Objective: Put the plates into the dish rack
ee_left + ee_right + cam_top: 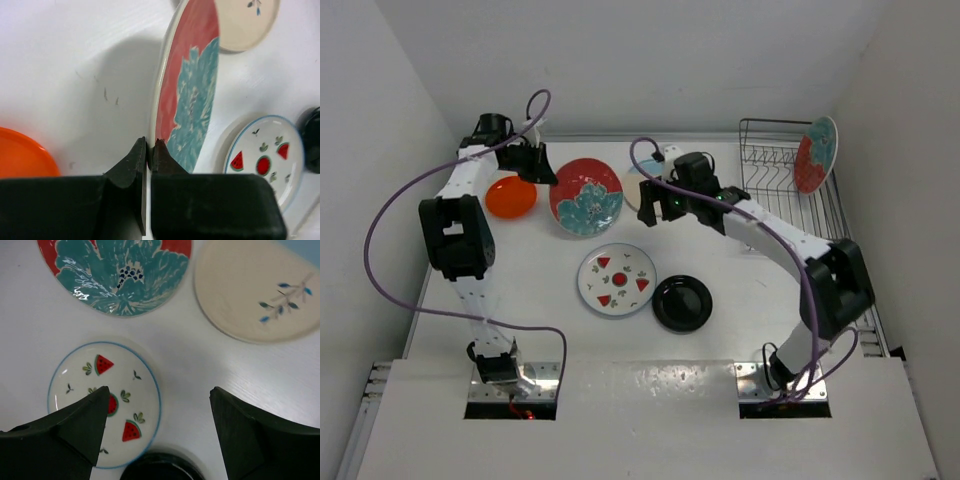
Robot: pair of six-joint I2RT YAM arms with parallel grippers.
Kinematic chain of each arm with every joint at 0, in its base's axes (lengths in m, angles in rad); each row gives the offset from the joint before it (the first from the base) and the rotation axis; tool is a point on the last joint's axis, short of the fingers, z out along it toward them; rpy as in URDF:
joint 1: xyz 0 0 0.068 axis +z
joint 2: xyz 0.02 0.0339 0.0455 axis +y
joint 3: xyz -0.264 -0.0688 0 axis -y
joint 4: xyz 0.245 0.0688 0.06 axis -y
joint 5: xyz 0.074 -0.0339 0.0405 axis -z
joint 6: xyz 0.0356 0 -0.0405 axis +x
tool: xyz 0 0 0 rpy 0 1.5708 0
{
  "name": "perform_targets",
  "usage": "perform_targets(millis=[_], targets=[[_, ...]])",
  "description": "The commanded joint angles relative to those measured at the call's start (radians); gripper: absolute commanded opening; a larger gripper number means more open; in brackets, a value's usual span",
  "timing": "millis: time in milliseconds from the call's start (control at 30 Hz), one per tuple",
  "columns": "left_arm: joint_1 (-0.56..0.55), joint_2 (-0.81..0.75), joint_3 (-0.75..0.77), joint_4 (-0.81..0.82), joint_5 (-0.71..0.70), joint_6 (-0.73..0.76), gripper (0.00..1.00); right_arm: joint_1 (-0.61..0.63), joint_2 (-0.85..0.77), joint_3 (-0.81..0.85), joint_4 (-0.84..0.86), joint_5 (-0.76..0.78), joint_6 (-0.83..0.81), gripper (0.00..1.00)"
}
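My left gripper (546, 172) is shut on the rim of a red plate with teal flowers (586, 197). In the left wrist view the jaws (150, 149) pinch its edge and the plate (192, 85) stands tilted up off the table. The small orange plate (510, 196) lies to its left. My right gripper (652, 205) is open and empty above the table, partly hiding the cream-and-blue plate (638, 182). Its wrist view shows the gripper (160, 402) open, with that plate (255, 290), the watermelon plate (107, 385) and the black plate (160, 467) below. The second red plate (815, 153) stands in the dish rack (775, 175).
White walls close in on the left, back and right. The rack sits at the back right corner. The watermelon plate (617, 279) and black plate (682, 302) lie side by side in the middle, near the arms' bases.
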Motion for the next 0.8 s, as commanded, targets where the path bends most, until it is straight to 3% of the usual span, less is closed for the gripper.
perform_targets(millis=[0,233,633,767], targets=[[-0.047,-0.194,-0.023,0.031,0.059,0.223,0.0,-0.011,0.108,0.192,0.016,-0.193,-0.064,0.82],[-0.066,-0.262,-0.014,0.0,0.195,0.295,0.0,-0.11,0.261,0.235,0.194,-0.338,-0.043,0.88],[-0.124,-0.346,-0.01,-0.116,0.253,0.316,0.0,-0.097,0.457,0.361,0.445,-0.598,0.036,0.86],[-0.135,-0.371,-0.021,-0.126,0.264,0.317,0.0,-0.057,0.561,0.441,0.444,-0.625,0.069,0.85]])
